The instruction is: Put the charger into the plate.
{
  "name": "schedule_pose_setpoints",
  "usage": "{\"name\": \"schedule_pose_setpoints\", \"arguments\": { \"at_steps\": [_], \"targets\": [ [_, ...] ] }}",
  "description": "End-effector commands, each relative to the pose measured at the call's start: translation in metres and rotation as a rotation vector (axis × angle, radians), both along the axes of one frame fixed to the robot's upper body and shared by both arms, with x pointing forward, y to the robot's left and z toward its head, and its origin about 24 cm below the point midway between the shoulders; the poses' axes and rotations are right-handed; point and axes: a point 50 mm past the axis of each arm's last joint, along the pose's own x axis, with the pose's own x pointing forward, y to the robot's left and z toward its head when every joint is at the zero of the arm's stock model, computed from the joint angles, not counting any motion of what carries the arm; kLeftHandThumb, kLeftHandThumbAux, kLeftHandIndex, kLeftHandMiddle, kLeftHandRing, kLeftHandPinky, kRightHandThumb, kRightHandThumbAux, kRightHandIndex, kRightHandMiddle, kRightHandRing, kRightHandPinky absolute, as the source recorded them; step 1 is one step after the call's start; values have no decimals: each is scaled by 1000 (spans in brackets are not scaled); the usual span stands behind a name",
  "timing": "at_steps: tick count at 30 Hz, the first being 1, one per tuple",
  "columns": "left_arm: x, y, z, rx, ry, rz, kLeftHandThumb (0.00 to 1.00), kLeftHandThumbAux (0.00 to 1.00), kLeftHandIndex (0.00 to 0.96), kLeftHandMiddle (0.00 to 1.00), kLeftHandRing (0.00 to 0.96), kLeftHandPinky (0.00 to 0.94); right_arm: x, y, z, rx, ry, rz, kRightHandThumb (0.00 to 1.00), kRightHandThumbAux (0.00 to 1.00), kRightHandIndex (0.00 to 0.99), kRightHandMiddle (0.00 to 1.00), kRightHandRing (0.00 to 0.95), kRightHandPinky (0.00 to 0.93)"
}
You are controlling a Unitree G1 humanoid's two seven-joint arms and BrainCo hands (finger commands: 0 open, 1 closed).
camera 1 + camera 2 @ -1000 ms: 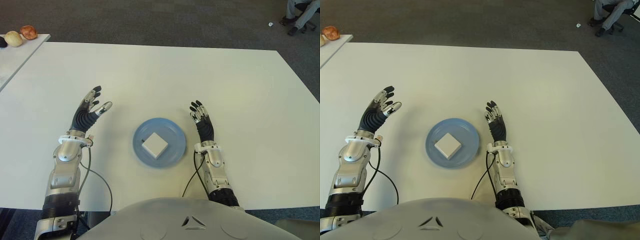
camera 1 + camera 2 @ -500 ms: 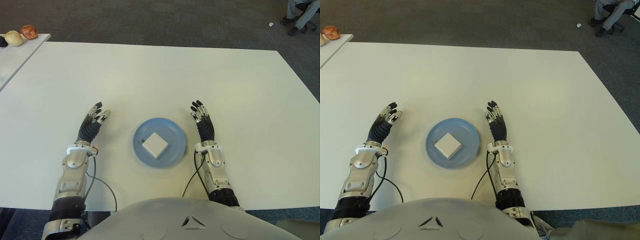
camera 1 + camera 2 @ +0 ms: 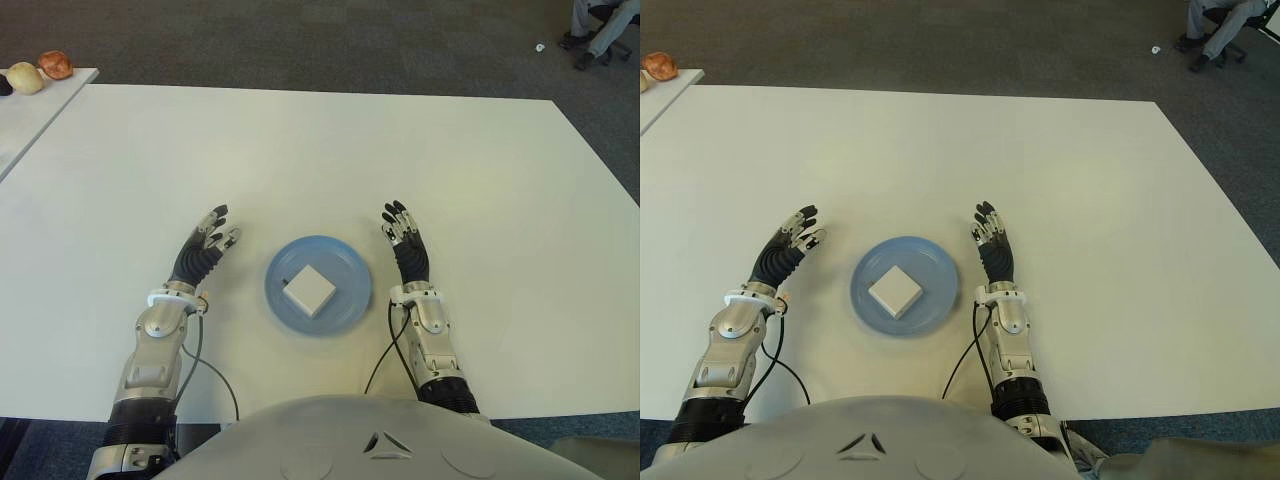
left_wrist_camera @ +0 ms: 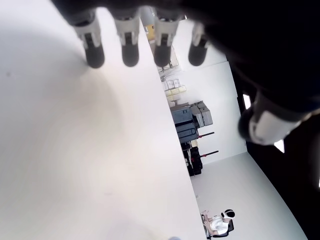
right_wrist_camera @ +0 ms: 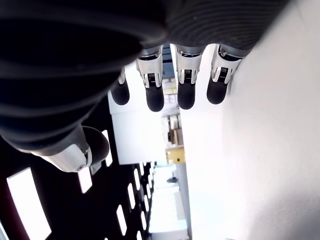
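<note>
On the white table, nearest the robot's body, two forearms reach forward with a blue plate between them. Left robot hand shows just left of the plate, fingers straight and spread, holding nothing; its wrist view shows four dark fingertips extended above the table. Right robot hand shows just right of the plate, close to its rim, fingers likewise straight and empty, with the right wrist view showing fingertips stretched out beside the tabletop. A thin black cable loops from the left wrist toward the near table edge, and another cable trails from the right wrist. White square charger lies flat inside the plate, near its middle, apart from both hands. Farther off, at the far left, a second white surface carries small rounded items. Beyond the table's far right corner, on dark carpet, part of a seated person's legs is visible.
</note>
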Motion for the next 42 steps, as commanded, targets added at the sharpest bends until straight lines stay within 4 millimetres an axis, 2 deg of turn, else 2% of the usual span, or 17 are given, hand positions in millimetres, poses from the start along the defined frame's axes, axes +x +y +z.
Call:
{"name": "schedule_pose_setpoints", "arguments": {
  "at_steps": [1, 12, 23, 31, 35, 42],
  "targets": [
    [-4, -4, -3, 3, 36, -7, 0, 512, 0, 0, 0, 0, -4, 5, -7, 17, 49, -1, 0, 505, 65, 120, 80, 65],
    [-4, -12, 2, -6, 54, 26, 0, 526, 0, 0, 0, 0, -3, 5, -7, 17, 49, 8, 0, 509, 66, 120, 83, 75],
    [3, -20, 3, -39, 5, 60, 0, 595, 0, 0, 0, 0, -4, 4, -8, 21, 53, 15, 0, 520, 68, 119, 85, 81],
    [7, -29, 3, -67, -46, 84, 0, 582, 0, 0, 0, 0, -4, 2, -7, 19, 51, 23, 0, 522, 64, 115, 83, 82],
    [8, -34, -1, -92, -70, 95, 0, 564, 0, 0, 0, 0, -4, 0, -6, 18, 50, 25, 0, 524, 64, 115, 83, 82],
    [14, -43, -23, -161, -93, 118, 0, 556, 0, 0, 0, 0, -5, 0, -5, 15, 48, 33, 0, 527, 65, 116, 82, 80]
  ]
}}
